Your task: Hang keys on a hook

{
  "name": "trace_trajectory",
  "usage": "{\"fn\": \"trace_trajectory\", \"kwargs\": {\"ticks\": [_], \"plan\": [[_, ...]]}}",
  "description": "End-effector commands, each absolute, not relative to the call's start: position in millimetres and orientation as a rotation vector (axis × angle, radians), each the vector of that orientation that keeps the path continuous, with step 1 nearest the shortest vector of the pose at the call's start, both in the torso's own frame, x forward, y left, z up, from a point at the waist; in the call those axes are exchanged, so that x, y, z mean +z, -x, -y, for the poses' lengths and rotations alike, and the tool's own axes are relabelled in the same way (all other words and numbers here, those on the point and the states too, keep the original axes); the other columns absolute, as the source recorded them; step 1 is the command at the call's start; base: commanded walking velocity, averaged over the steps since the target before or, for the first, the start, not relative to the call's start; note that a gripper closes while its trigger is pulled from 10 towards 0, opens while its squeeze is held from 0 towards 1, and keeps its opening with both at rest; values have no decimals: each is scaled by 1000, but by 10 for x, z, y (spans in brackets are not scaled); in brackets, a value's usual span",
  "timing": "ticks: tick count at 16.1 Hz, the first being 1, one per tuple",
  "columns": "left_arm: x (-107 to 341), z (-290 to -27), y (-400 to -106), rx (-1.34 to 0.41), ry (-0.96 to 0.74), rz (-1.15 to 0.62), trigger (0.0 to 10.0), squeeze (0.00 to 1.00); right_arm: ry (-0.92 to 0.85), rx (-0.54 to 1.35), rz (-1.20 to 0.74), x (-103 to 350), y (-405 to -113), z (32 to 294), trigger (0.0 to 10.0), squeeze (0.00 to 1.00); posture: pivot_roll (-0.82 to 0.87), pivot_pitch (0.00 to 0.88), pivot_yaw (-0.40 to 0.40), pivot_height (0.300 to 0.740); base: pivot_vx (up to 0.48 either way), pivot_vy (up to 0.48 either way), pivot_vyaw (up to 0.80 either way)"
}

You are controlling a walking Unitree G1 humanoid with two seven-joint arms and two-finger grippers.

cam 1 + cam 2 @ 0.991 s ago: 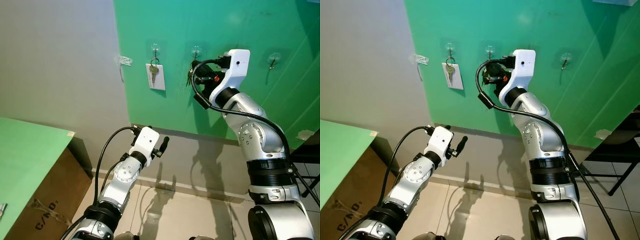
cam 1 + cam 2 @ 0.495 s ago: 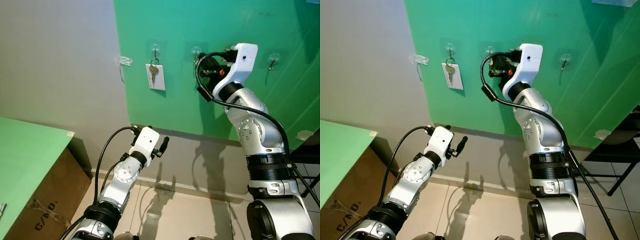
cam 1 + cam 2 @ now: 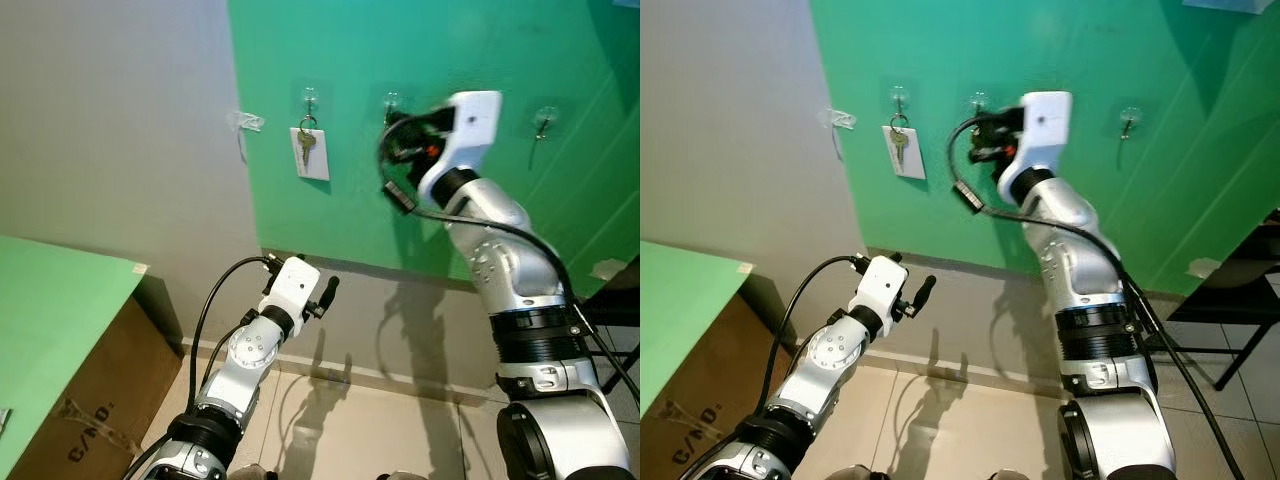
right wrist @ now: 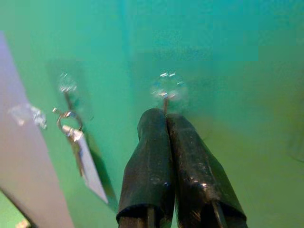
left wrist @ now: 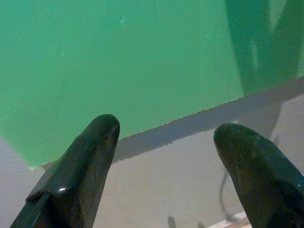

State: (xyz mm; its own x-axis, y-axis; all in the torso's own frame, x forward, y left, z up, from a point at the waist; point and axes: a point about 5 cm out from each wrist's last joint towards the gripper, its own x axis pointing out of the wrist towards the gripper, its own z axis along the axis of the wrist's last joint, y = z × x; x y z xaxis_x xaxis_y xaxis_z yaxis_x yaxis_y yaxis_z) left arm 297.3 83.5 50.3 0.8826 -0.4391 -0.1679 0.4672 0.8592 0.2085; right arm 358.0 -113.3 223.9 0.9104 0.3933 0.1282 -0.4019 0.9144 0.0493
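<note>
A bunch of keys with a white tag (image 3: 311, 152) hangs from a clear hook (image 3: 311, 96) on the green wall; the right wrist view shows the keys (image 4: 76, 142) too. My right gripper (image 3: 396, 132) is raised to the middle hook (image 3: 392, 100). Its fingers are shut, with nothing visible between them, and the tips (image 4: 166, 118) sit just under that hook (image 4: 165, 91). My left gripper (image 3: 326, 292) is held low in front of the wall base, open and empty (image 5: 166, 128).
Another clear hook (image 3: 546, 118) is on the green wall to the right, and a piece of clear tape at its left edge. A green-topped surface (image 3: 50, 300) over a cardboard box (image 3: 90, 420) stands at the left. A black chair (image 3: 615, 300) is at the right.
My right wrist has swung back a little to the left, staying by the middle hook. The left arm has not moved.
</note>
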Motion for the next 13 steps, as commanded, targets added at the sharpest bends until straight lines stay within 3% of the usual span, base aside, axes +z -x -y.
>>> {"fn": "trace_trajectory", "kwargs": {"ticks": [1, 3, 7, 9, 11, 12, 13], "plan": [[501, -820, -2955, -482, -255, -112, 10000, 0, 14, 444, 147, 2259, -3543, 1081, 10000, 0, -119, 0, -3, 740, 0, 0, 0], [501, -816, -2951, -481, -254, -112, 10000, 0, 186, 490, 159, 2191, -3507, 979, 10000, 0, -119, 0, -5, 740, 0, 0, 0], [501, -819, -2947, -478, -254, -114, 10000, 0, 342, 503, 154, 2085, -3493, 982, 10000, 0, -118, 0, -7, 740, 0, 0, 0], [502, -821, -2946, -479, -255, -115, 10000, 0, 516, 514, 161, 1988, -3478, 1001, 10000, 0, -123, 0, -4, 740, 0, 0, 0], [507, -817, -2952, -480, -255, -115, 10000, 0, 537, 517, 155, 1945, -3475, 1012, 10000, 0, -123, 0, -3, 740, 0, 0, 0], [511, -812, -2960, -480, -255, -116, 10000, 0, 442, 495, 135, 1954, -3494, 1052, 10000, 651, -125, 0, -5, 740, 0, 0, 0], [511, -807, -2961, -481, -254, -118, 10000, 0, 382, 491, 123, 1965, -3505, 1075, 10000, 1000, -125, 0, -5, 740, 0, 0, 0]]}}
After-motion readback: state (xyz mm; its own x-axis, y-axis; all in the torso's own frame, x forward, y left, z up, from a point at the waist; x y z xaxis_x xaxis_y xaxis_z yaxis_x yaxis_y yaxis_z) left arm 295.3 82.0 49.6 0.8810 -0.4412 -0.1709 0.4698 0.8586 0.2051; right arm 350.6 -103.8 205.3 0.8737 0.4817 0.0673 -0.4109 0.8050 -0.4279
